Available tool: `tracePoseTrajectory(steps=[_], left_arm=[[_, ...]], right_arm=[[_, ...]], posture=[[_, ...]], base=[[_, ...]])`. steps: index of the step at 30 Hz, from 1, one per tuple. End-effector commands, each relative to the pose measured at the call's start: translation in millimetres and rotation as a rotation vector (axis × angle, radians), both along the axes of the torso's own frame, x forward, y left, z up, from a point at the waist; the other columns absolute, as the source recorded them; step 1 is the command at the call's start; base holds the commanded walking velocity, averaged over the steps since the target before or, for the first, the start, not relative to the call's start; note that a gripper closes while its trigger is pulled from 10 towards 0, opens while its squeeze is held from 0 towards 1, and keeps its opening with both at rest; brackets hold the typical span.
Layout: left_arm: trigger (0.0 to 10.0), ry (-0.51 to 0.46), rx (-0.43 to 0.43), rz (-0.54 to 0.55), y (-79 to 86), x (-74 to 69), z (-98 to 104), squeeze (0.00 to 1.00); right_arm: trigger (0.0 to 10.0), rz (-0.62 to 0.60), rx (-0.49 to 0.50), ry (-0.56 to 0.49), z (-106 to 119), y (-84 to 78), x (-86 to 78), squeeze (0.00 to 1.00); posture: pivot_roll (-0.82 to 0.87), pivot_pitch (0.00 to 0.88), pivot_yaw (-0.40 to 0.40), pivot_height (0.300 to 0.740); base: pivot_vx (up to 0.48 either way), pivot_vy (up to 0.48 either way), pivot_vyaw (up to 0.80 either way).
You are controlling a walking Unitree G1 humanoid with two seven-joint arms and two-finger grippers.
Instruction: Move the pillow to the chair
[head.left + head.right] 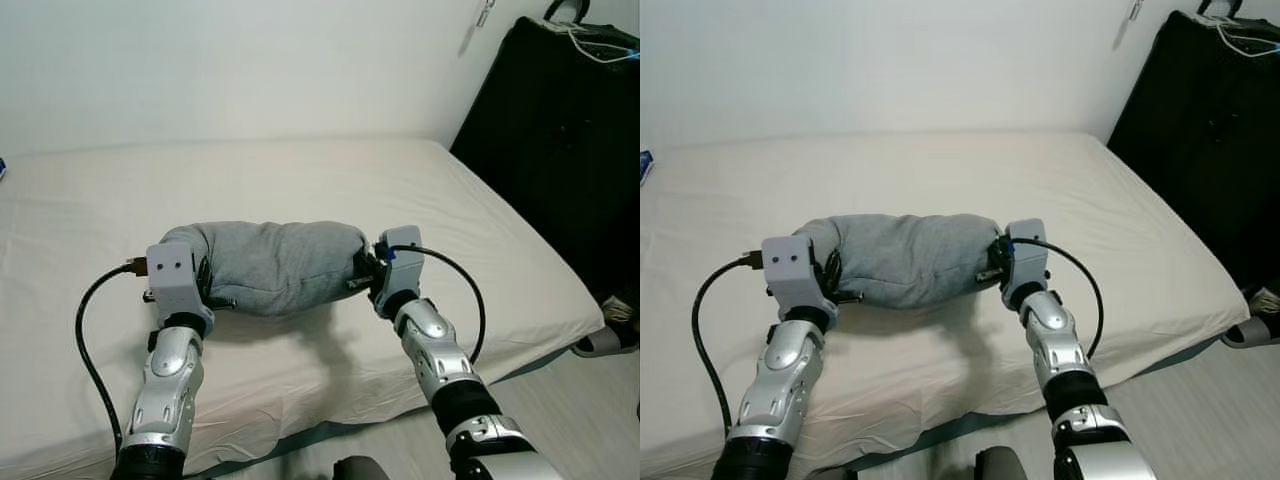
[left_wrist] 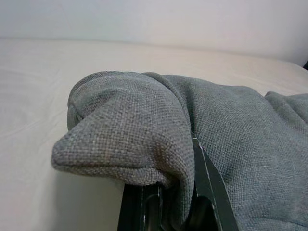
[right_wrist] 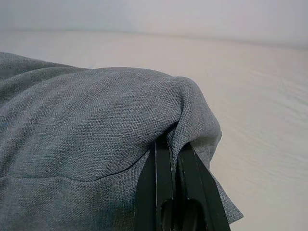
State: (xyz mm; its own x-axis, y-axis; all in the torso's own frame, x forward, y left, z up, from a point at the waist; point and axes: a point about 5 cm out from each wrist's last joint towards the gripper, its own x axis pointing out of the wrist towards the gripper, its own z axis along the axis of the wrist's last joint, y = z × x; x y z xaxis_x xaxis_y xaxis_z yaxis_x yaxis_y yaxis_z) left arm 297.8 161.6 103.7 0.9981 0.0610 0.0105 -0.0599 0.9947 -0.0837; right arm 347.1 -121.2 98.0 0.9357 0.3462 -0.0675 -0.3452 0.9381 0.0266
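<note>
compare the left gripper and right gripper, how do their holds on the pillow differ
The left gripper pinches the pillow at its left end, where the cloth bulges over its fingers in a thick rounded fold. The right gripper pinches the right end, where the cloth is a thinner, flatter flap. The left wrist sits slightly nearer the robot than the right. Both are shut on grey fabric, holding the pillow over the bed.

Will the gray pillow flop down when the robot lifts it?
Probably a little. The gray pillow bunches and folds where the left hand and right hand pinch its ends, so it looks soft. Its middle likely sags. It seems light.
</note>
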Motion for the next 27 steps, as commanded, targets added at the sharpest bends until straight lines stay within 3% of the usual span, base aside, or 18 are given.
tracePoseTrajectory(steps=[1,10,18,27], left_arm=[[10.0,0.001,0.037,-0.071,-15.5,-0.1,1.1,0.0],[10.0,0.023,0.103,-0.087,-15.8,-2.1,-3.7,0.0],[10.0,0.024,0.098,-0.062,-12.8,-5.9,-5.4,0.0],[10.0,0.037,0.111,-0.067,-14.8,-10.0,-6.8,0.0]], right_arm=[[10.0,0.053,-0.022,-0.034,6.0,11.2,-0.6,0.0],[10.0,0.012,-0.03,-0.036,2.4,6.0,-2.9,0.0],[10.0,-0.026,-0.017,-0.024,0.5,-1.9,-5.3,0.0],[10.0,-0.023,-0.007,0.01,-6.3,2.6,-9.5,0.0]], posture=[[0.04,0.0,-0.157,0.63],[0.04,0.0,-0.146,0.63],[0.03,0.0,-0.149,0.63],[0.04,0.012,-0.148,0.63]], base=[[0.0,0.0,0.0],[0.0,0.0,0.0],[0.0,0.0,0.0],[0.0,0.0,0.0]])
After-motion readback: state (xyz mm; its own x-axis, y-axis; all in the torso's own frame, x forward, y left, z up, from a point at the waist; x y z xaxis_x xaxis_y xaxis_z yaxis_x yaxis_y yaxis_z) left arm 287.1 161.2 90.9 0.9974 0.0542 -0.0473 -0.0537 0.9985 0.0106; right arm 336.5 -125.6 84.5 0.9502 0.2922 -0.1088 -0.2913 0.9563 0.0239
